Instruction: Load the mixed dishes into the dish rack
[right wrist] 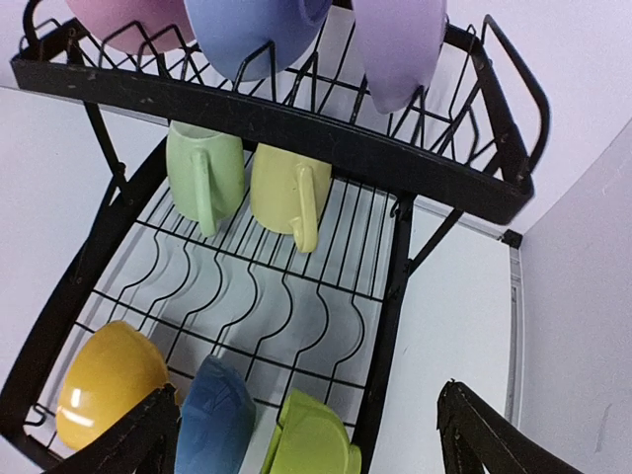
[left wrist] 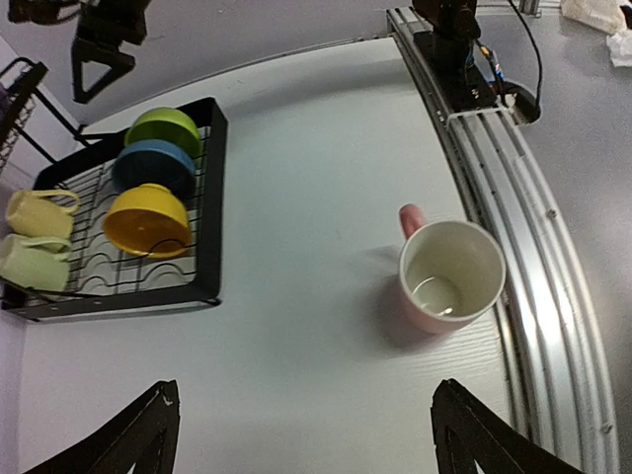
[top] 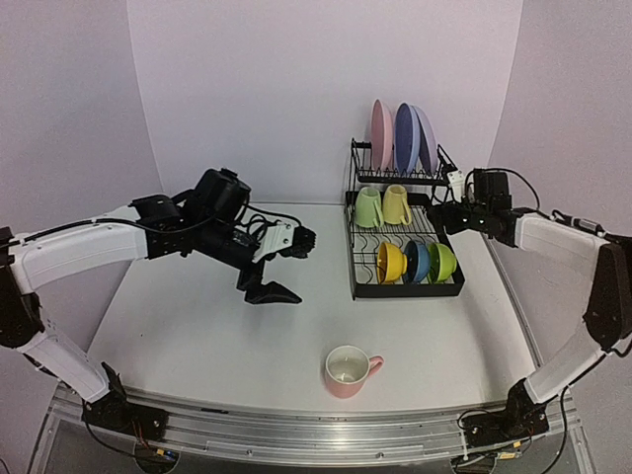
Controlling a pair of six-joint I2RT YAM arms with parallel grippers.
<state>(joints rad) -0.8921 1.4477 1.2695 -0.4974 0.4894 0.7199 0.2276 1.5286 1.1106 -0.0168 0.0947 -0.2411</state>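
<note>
The black wire dish rack (top: 353, 259) stands at the back right. Its upper shelf holds the pink plate (top: 381, 135), blue plate (top: 405, 138) and lilac plate (top: 426, 138). Its lower tray holds the pale green mug (top: 368, 207), yellow mug (top: 396, 204), yellow bowl (top: 391, 263), dark blue bowl (top: 417, 262) and green bowl (top: 441, 262). The pink mug (top: 349, 370) stands upright near the front edge; it also shows in the left wrist view (left wrist: 449, 276). My left gripper (top: 278, 268) is open and empty above the table's middle. My right gripper (top: 451, 202) is open and empty beside the rack's right side.
The rack's right rail (right wrist: 387, 316) lies between my right fingertips in the right wrist view. A metal rail (top: 296, 420) runs along the table's front edge. The curved lilac backdrop (top: 296, 89) closes off the back.
</note>
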